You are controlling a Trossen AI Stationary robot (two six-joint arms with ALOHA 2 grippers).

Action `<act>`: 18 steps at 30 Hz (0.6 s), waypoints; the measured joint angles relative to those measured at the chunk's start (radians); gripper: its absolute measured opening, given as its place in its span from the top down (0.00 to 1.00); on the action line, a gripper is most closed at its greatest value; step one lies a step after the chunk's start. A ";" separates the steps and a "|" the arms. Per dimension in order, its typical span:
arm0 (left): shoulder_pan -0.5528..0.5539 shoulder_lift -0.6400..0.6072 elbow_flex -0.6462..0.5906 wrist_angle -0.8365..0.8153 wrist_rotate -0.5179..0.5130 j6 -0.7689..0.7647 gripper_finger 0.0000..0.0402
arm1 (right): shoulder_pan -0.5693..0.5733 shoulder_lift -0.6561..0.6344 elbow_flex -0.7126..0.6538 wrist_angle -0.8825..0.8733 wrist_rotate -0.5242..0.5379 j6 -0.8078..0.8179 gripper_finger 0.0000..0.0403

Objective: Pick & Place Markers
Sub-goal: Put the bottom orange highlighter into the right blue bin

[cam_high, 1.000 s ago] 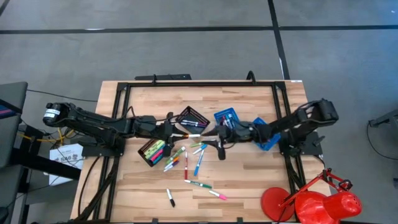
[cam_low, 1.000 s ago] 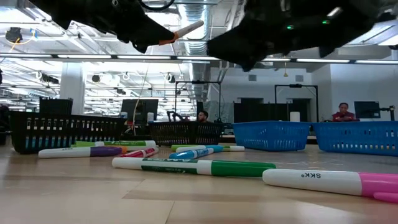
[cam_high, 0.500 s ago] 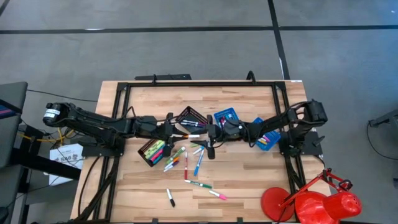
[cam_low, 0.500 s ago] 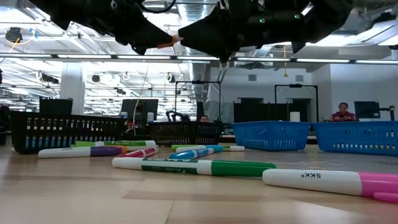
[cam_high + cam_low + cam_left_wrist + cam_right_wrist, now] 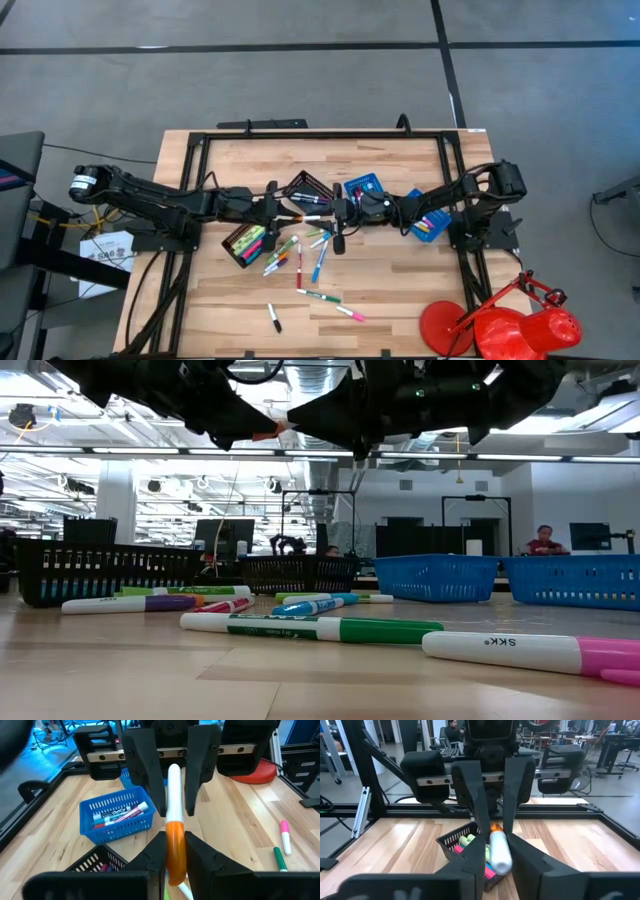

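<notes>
One marker with an orange cap and a white barrel hangs in the air above the table's middle, roughly level, between my two grippers. My left gripper is shut on its orange end. My right gripper faces it from the table's right side and is shut on the white end. In the low view the marker shows between the left gripper and the right gripper. Many loose markers lie flat on the wood below. My left gripper pinches the marker's orange cap end between its two fingers. The fingers run nearly level from the table's left side, along the marker. The marker is clear of the table, white end pointing away. My right gripper pinches the marker's white end between its two fingers. It comes nearly level from the table's right side, along the marker and opposite the left gripper. The marker stays clear of the table.
A black mesh tray with markers and another black tray sit below the left gripper. Two blue trays sit under the right arm. A black frame borders the table. Red objects stand at the near right corner.
My right gripper has moved toward the table's left edge, up to the left gripper, and its fingers have come around the marker's white end. The left gripper has kept the marker still in the air.
</notes>
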 joint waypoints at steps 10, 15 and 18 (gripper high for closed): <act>0.000 -0.001 0.000 0.000 -0.002 -0.002 0.84 | 0.000 0.001 -0.001 0.019 0.003 0.003 0.92; -0.002 -0.001 0.000 0.001 -0.002 -0.010 0.82 | 0.002 -0.003 -0.001 0.016 0.005 0.011 0.90; -0.003 -0.001 0.000 0.001 -0.003 -0.026 0.81 | 0.002 -0.010 -0.001 0.016 0.005 0.029 0.91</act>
